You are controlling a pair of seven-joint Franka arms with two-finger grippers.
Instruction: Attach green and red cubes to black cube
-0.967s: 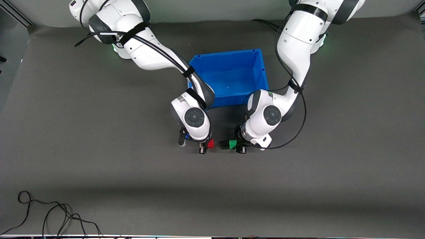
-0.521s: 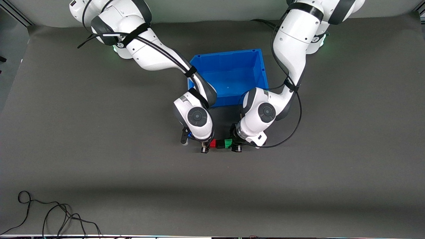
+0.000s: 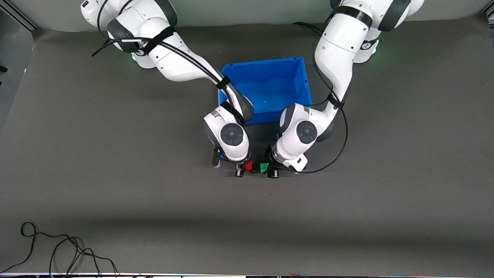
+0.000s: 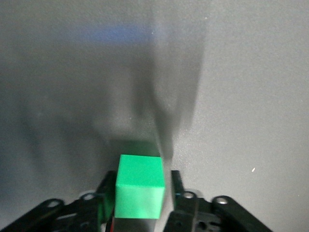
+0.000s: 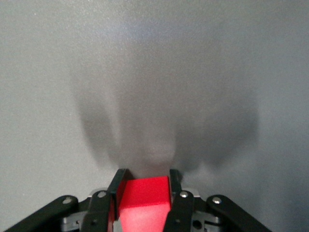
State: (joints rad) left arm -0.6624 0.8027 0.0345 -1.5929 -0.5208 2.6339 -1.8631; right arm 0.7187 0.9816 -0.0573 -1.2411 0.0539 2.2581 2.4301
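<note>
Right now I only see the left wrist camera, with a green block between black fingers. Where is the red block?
Observer: The red cube is clamped in the right gripper, as the right wrist view shows.
Operator: Is it close to my green one?
Observer: Yes. In the front view the green cube, just let go by the left gripper, is beside it, with only a small dark piece, apparently the black cube, between them.
Operator: Anything else there?
Observer: A blue bin stands on the table between the two arms.
</note>
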